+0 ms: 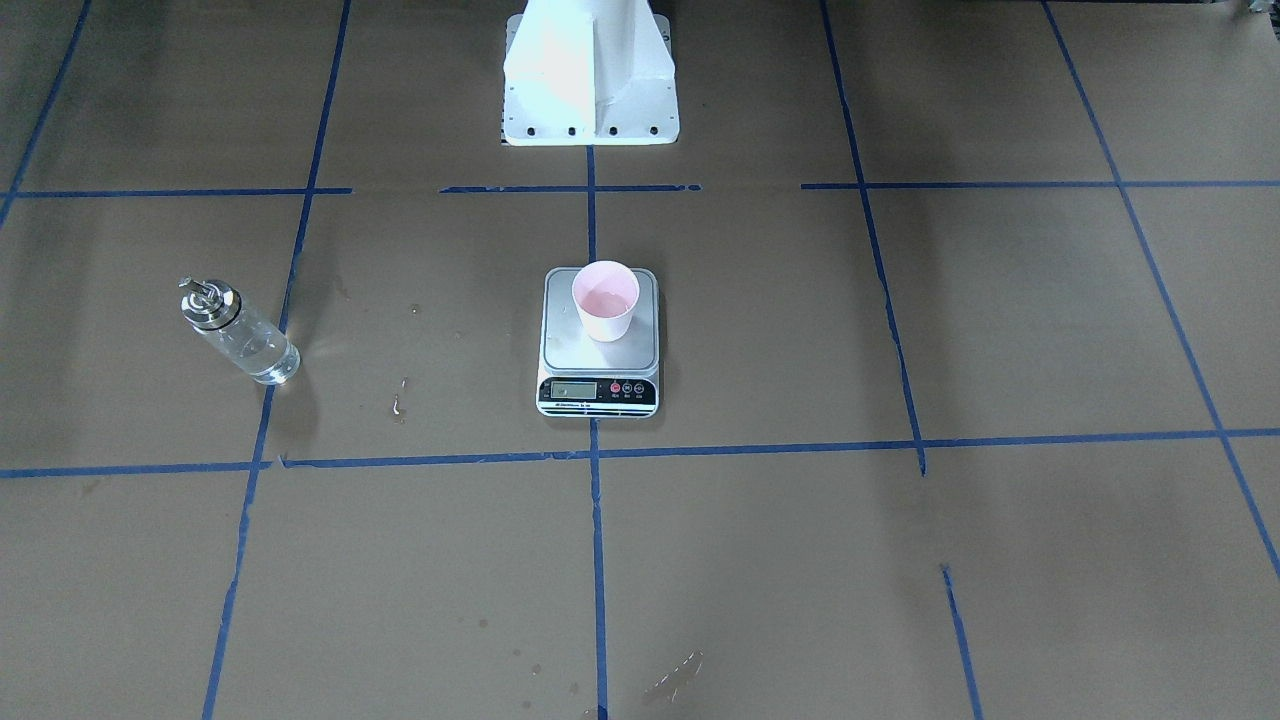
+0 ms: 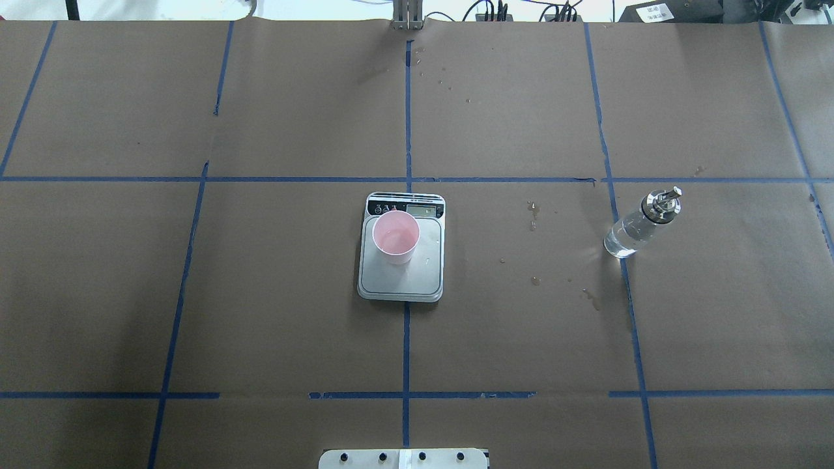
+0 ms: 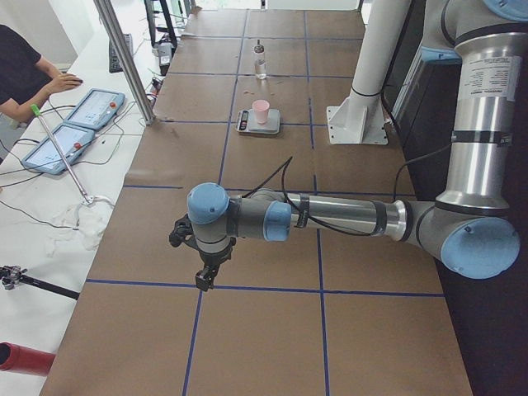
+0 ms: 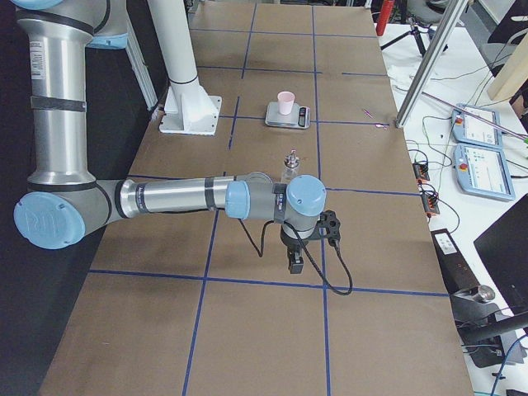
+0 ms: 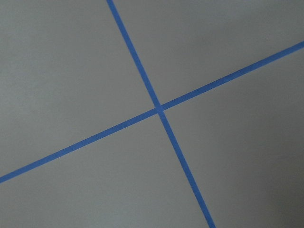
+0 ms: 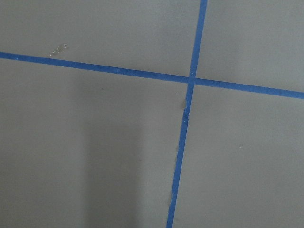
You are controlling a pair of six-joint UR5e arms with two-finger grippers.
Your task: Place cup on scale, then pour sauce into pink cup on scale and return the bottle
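Judging by cup (image 2: 395, 236) on scale (image 2: 401, 283) and bottle (image 2: 635, 229) parked toward the table's (image 2: 195, 293) right edge, nothing remains; left gripper (image 3: 205, 279) and right gripper (image 4: 295, 264) openness: cannot tell.

Small pale pink paper cup (image 2: 395, 236) sits on flat steel-topped scale (image 2: 401, 280), toward its far end. Clear glass bottle with metal pourer (image 2: 631, 232) stands well right of scale.

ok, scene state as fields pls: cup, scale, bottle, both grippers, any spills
cup: upright on scale, toward its display end
bottle: upright on table, robot's right side, apart from scale, clear liquid inside
left gripper: at table's left end, over a tape cross, far from everything; open/shut unclear
right gripper: at right end, over a tape cross; open/shut unclear
spills: drops between scale and bottle
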